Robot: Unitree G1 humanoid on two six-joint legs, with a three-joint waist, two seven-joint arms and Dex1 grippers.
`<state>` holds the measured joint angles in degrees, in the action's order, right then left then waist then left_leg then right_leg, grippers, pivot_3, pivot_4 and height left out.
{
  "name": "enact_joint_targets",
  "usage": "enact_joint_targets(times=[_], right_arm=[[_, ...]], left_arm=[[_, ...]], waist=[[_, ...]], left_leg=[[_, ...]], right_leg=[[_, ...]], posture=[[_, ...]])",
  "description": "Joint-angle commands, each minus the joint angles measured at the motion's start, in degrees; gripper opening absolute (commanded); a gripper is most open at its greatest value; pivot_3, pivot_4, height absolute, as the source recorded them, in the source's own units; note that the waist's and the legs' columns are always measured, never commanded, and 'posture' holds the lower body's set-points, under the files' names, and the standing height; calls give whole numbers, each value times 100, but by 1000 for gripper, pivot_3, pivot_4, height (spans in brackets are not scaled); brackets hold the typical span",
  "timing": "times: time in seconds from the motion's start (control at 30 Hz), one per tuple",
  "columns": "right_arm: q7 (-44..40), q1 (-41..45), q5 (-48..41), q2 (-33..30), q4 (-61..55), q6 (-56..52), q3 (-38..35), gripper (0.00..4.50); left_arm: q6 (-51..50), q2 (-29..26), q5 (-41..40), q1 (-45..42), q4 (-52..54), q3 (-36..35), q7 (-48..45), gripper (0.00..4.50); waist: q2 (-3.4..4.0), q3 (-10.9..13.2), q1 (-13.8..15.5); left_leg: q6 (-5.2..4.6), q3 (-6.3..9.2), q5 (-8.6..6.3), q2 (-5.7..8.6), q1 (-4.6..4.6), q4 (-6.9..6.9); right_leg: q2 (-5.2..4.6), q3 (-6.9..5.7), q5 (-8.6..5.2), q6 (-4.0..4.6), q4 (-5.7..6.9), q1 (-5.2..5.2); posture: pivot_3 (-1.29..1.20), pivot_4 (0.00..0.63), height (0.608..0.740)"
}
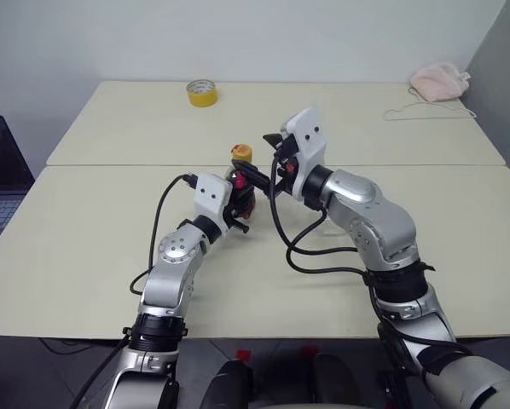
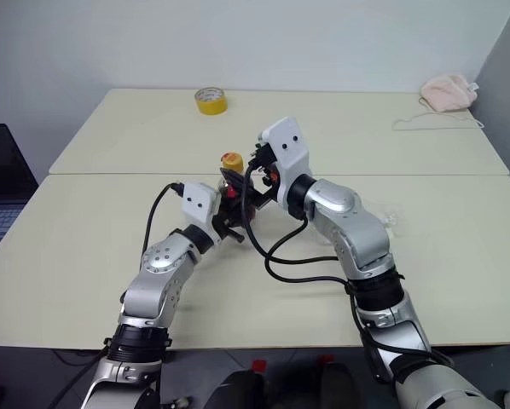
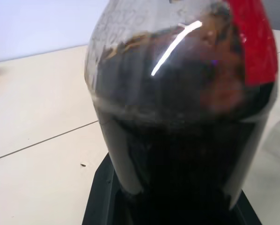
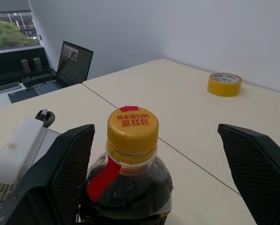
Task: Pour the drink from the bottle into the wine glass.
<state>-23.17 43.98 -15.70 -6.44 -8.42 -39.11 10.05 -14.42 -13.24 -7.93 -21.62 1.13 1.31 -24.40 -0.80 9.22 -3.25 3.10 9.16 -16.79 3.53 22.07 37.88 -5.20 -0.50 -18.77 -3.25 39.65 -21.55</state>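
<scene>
The bottle [image 4: 130,187] stands upright above the counter [image 1: 84,247], near the seam between its two tops. It is clear plastic with a yellow cap [image 4: 132,129] still on, a red label strip [image 3: 252,42], and holds the drink [image 3: 177,154], dark brown, almost black, filling most of it.

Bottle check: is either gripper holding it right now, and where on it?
The left gripper is shut on the bottle around its lower body. The right gripper is open, fingers either side of the yellow cap, gripping nothing.
</scene>
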Motion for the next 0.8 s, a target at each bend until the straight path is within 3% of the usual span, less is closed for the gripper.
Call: enact_joint_targets(times=[0.03,0.8], right_arm=[[51,184,23,32,-60,165,-135,4500],[121,-193,-110,-354,-358,-109,-396,4500]], left_arm=[[222,7,-61,-118,197,-39,-14,772],[239,6,-71,-115,183,-32,6,772]], waist=[[0,0,0],[0,0,1]], left_leg=[[0,0,0,0,0,0],[0,0,0,0,0,0]], right_leg=[[0,0,0,0,0,0],[0,0,0,0,1,0]], posture=[[0,150,740],[0,150,740]])
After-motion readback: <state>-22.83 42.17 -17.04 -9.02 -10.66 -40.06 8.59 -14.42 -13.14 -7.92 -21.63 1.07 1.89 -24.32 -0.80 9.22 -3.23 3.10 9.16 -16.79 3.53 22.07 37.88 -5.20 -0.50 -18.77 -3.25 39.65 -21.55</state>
